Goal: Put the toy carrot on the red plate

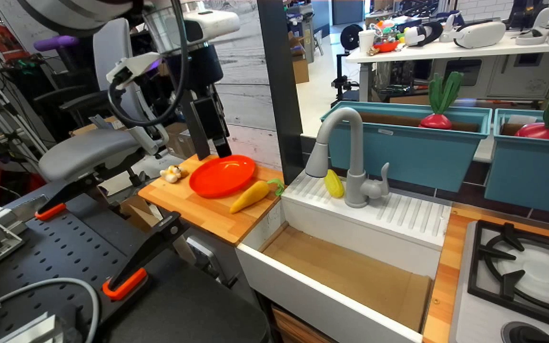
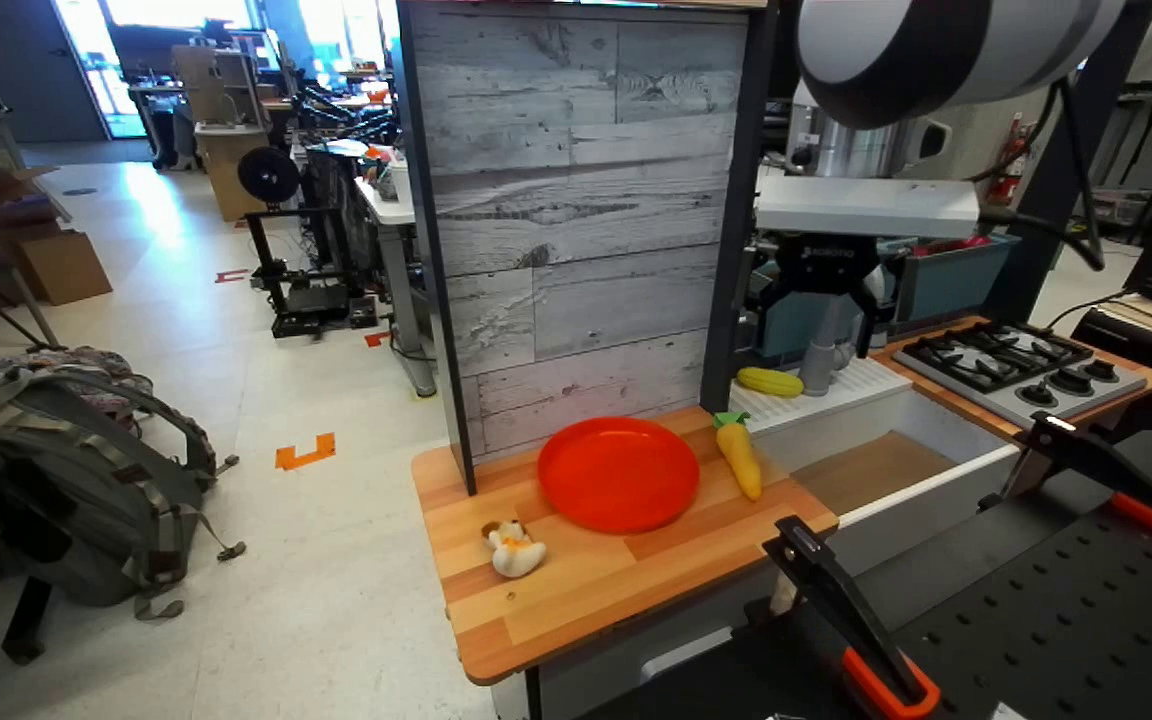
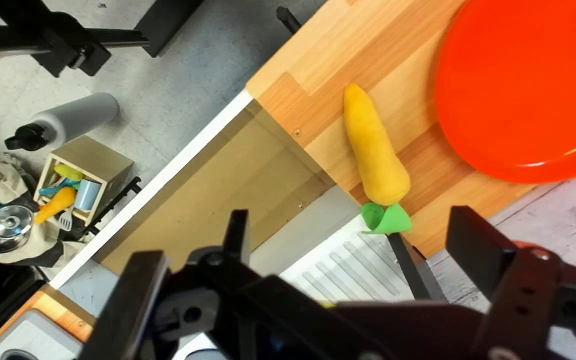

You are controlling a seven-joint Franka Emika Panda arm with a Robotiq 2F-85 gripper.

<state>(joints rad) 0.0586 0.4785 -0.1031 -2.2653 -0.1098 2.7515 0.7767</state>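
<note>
Red plate point(image 2: 618, 475): on the wooden counter point(image 2: 616, 585).
Toy carrot point(image 3: 374, 145): yellow, green-topped, lying just beside it.
My gripper point(image 1: 213, 154): held higher, jaws spread wide apart.

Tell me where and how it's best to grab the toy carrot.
I'd likely grip the toy carrot around its middle, coming from straight above and closing across its width. It lies on its side, with wooden counter showing along both sides there. The tip tapers and the green leaves look thin, so both ends would probably hold less well.
</note>
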